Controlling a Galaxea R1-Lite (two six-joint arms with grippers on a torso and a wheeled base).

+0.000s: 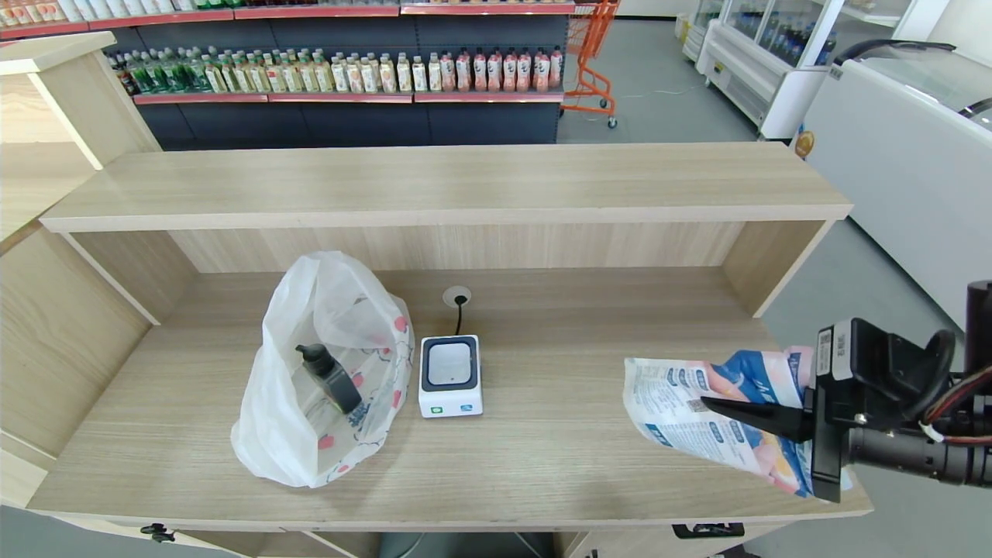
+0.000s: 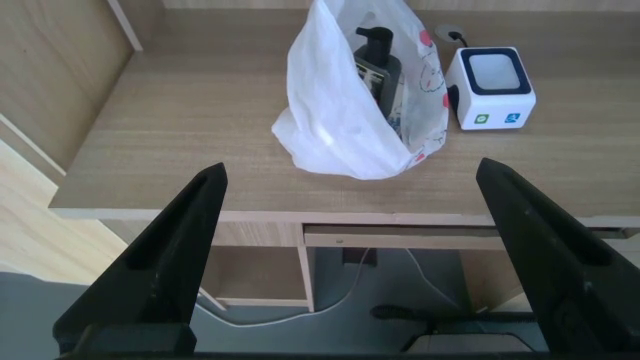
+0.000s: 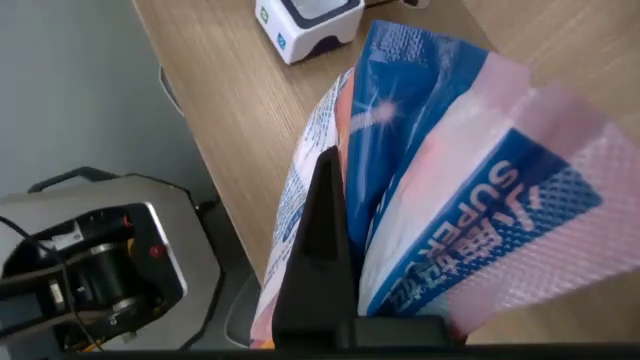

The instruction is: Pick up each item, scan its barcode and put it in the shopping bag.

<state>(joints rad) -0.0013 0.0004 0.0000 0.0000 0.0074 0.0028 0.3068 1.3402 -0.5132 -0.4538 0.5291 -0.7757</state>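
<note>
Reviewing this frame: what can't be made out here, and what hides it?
Pump bottle, head and left wrist views: lower part veiled by the shopping bag film.
Packet, head view: gripped end hidden behind the right gripper; print too small.
Right gripper's second finger: behind the packet in the head and right wrist views.

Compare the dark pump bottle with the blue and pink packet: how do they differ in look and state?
The pump bottle is dark with a pump top; the packet is a blue, pink and white pouch. The pump bottle sits inside the shopping bag; the packet is gripped by the right tool at the right end of the counter. Both are at that counter.
</note>
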